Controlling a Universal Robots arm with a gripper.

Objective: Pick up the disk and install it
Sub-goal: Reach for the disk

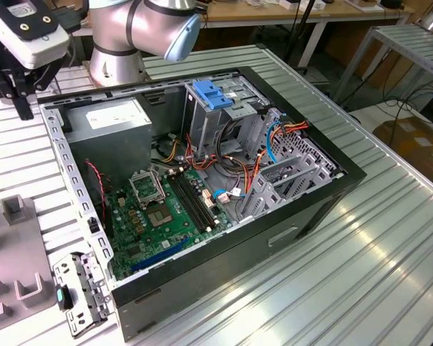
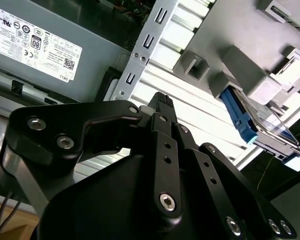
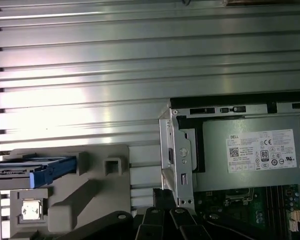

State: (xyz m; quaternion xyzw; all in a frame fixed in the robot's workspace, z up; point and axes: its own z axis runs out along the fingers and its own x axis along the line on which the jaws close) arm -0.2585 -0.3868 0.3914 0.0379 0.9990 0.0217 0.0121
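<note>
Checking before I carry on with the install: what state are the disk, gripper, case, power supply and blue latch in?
disk, lying in the grey holder, not held, not installed.
gripper, apart from the disk, over the table beside the case.
computer case, on its side, open, inside exposed.
power supply, mounted in the case.
blue latch, sitting on the drive cage.

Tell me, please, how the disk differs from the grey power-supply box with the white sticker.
Place: the disk rests on the grey fixture outside the computer case, while the power-supply box sits inside it. Shape: the disk is thin and flat, the power-supply box deep and bulky. Colour: the disk has blue side rails, the power-supply box is plain grey. Both are rectangular.
</note>
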